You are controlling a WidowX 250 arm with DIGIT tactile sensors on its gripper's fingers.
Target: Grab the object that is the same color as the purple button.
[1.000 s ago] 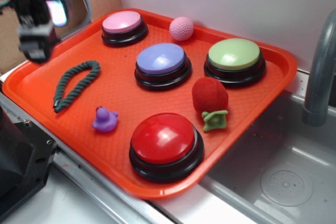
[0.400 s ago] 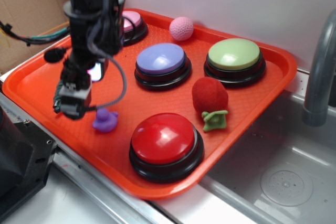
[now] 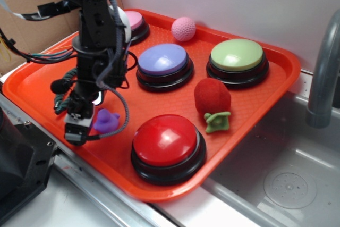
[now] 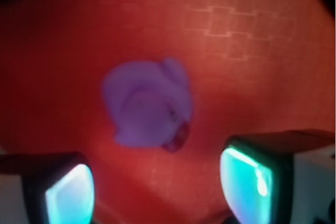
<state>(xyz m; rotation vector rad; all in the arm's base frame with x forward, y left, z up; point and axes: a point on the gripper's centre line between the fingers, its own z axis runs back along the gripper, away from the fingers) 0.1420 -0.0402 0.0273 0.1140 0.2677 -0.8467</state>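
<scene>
The tiny purple rubber duck [image 3: 106, 120] lies on the orange tray [image 3: 42, 81] near its front left edge. In the wrist view the duck [image 4: 148, 103] shows blurred just ahead of my open gripper [image 4: 157, 182], whose two glowing pads [image 4: 244, 182] stand wide apart with only bare tray between them. From the exterior my gripper [image 3: 79, 126] hangs low beside the duck's left side, partly covering it. The purple button [image 3: 163, 63], lavender-domed on a black base, sits at the tray's middle.
A pink button [image 3: 133, 22] and pink ball [image 3: 183, 28] sit at the back, a green button [image 3: 237, 59] right. A red button [image 3: 167, 144], red ball [image 3: 212, 95] and green toy [image 3: 218, 122] are at the front right. The rope loop [image 3: 59, 99] is mostly hidden. A sink [image 3: 289, 184] lies right.
My arm has come almost straight down, ending low beside the duck. The duck and the other things have not moved.
</scene>
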